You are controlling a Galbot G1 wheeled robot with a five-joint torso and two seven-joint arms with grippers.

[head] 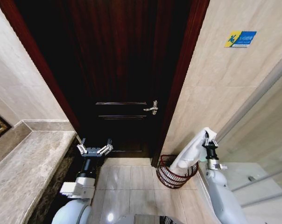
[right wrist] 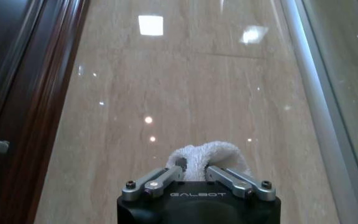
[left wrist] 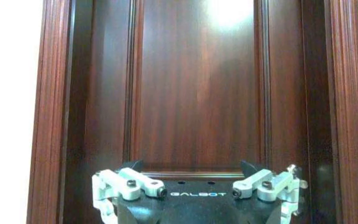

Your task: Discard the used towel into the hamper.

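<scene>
Two grippers up: right gripper at 4 o'clock, fingers clamped on white towel draping into the hamper. Left gripper at 7 o'clock, fingers spread, empty, facing door.

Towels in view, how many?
1. The white towel hangs from the right tool, its lower end draping into the hamper by the door frame. Others may be hidden.

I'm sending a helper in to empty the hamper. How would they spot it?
Find the dark wooden door; the hamper stands on the tiled floor just right of its frame, against the beige wall. It is a small round red-brown open-weave basket, with a white towel hanging over it.
</scene>
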